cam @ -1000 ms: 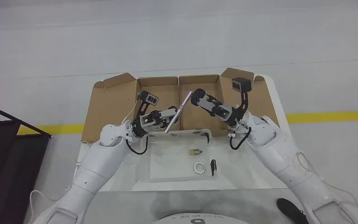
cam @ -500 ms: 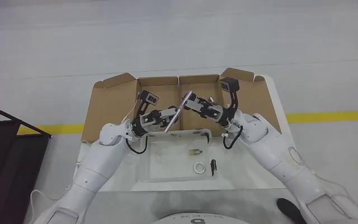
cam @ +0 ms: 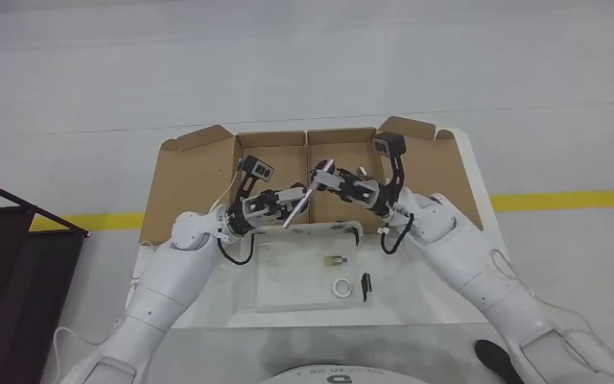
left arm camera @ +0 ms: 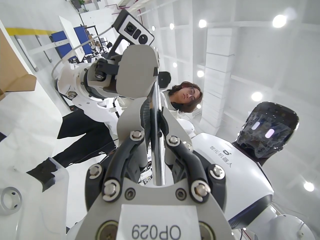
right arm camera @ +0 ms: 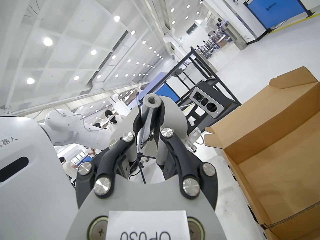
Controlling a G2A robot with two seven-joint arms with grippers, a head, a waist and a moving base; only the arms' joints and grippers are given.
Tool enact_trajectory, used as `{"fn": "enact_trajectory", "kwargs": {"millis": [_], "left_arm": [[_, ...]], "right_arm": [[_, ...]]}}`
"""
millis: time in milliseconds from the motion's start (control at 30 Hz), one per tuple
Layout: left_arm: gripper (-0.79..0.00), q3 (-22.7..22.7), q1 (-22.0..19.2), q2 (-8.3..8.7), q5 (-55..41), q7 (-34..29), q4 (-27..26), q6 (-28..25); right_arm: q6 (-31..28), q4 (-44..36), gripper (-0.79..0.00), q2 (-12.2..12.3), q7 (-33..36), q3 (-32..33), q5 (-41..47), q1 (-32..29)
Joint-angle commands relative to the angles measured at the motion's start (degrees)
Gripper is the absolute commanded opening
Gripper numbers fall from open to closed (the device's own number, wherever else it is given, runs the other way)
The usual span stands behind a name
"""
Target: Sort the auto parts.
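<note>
Above the cardboard box (cam: 271, 159), the left end effector (left arm camera: 152, 112) and right end effector (right arm camera: 149, 119) are both clamped on one metal rod (left arm camera: 157, 152).

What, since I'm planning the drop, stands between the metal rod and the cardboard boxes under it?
Nothing visible does. The rod, gripped by the left gripper and the right gripper, hangs over the open boxes.

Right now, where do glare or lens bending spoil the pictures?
Left wrist view: ceiling lamps flare, the rod shines in the left gripper. Right wrist view: lamps flare too, ceiling lines bend. Top view: flat light on the table, no glare.
</note>
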Motion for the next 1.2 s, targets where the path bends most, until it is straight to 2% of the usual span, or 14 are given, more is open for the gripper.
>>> {"fn": "enact_trajectory", "kwargs": {"millis": [0, 300, 333, 367, 400, 800, 1000, 1167], "left_arm": [[-0.785, -0.1, 0.1, -0.05, 0.2, 0.0, -0.1, 0.0], [-0.785, -0.6, 0.5, -0.28, 1.0, -0.1, -0.4, 0.0], [-0.699, -0.7, 0.6, -0.28, 1.0, -0.1, -0.4, -0.1], [-0.234, -0.9, 0.7, -0.28, 1.0, -0.1, -0.4, -0.1], [0.000, -1.1, 0.8, -0.26, 1.1, 0.0, -0.4, -0.1], [0.000, -5.2, 1.7, 0.17, 0.3, 0.1, 1.9, 0.5], [0.000, -6.3, 3.0, 0.61, 4.6, -1.2, 2.7, -0.4], [0.000, -6.4, 3.1, 0.64, 4.9, -1.3, 2.7, -0.5]], "right_arm": [[-0.1, 0.0, -0.785, -0.1, 0.2, 0.0, 0.6, -0.1], [0.7, -0.3, -0.785, -0.3, 3.7, 0.3, 6.1, -0.6], [0.8, -0.3, -0.785, -0.3, 4.2, 0.4, 6.7, -0.7], [0.8, -0.2, -0.785, -0.3, 4.9, 0.6, 7.4, -0.8], [0.9, -0.1, -0.785, -0.2, 5.6, 0.8, 8.2, -0.9], [2.2, 0.7, -0.785, 0.8, 9.9, 5.6, 16.0, -5.0], [2.3, -7.7, -0.785, 1.1, 11.6, 8.1, 18.4, -6.0], [1.4, -12.1, -0.785, 1.1, 10.0, 10.2, 15.1, -6.8]]}}
